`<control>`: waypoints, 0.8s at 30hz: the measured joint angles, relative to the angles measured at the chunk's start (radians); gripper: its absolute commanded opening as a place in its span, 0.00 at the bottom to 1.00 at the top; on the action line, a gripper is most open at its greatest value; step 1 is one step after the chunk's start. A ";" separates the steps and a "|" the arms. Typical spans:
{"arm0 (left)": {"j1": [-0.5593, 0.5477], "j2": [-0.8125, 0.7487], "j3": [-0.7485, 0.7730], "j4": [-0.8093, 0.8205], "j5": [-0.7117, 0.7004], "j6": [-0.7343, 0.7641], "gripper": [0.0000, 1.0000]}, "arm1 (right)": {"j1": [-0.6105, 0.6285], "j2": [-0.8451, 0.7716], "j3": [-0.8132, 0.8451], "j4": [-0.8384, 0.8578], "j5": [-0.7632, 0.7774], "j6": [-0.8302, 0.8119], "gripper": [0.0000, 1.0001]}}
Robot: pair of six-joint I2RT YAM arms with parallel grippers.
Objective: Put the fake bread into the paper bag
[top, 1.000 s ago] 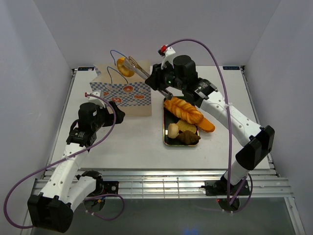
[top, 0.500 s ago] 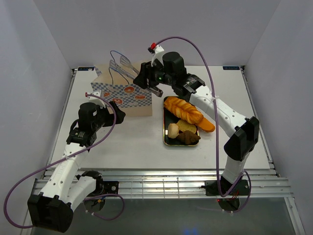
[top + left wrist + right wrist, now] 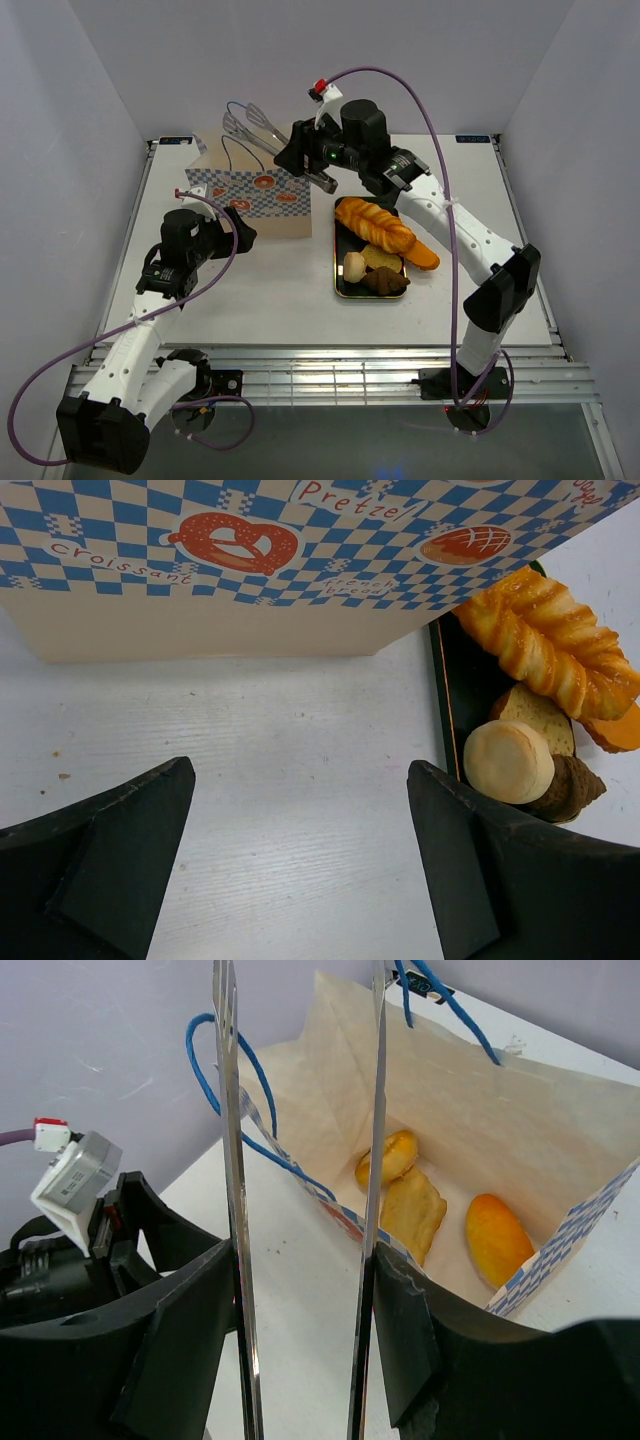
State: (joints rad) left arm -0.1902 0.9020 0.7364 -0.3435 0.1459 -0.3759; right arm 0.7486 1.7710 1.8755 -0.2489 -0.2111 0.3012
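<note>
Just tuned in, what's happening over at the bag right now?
The right gripper holds the metal tongs above the open paper bag; the tongs are spread and empty. Three pieces of fake bread lie inside the bag. More bread, including a twisted loaf, sits on the dark tray beside the bag. The left gripper hovers in front of the bag, jaws open, holding nothing.

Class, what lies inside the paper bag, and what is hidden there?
The paper bag holds a golden roll, a flat tan bread and an orange oval bread. Its checkered wall hides part of the floor, so more could lie there unseen.
</note>
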 measured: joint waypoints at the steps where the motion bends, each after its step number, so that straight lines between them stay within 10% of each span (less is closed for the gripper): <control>1: 0.000 0.000 0.000 0.000 0.000 0.000 0.98 | 0.000 -0.011 0.000 -0.006 0.000 -0.002 0.61; 12: 0.000 0.000 0.000 0.000 -0.005 0.000 0.98 | 0.000 -0.209 -0.078 -0.010 0.033 -0.023 0.61; 24: 0.000 0.000 0.000 0.000 -0.015 0.000 0.98 | 0.000 -0.645 -0.626 0.003 0.203 -0.032 0.61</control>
State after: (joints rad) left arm -0.1902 0.9016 0.7364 -0.3439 0.1310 -0.3759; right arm 0.7483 1.1255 1.2495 -0.2455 -0.0082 0.2691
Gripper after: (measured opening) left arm 0.979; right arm 0.614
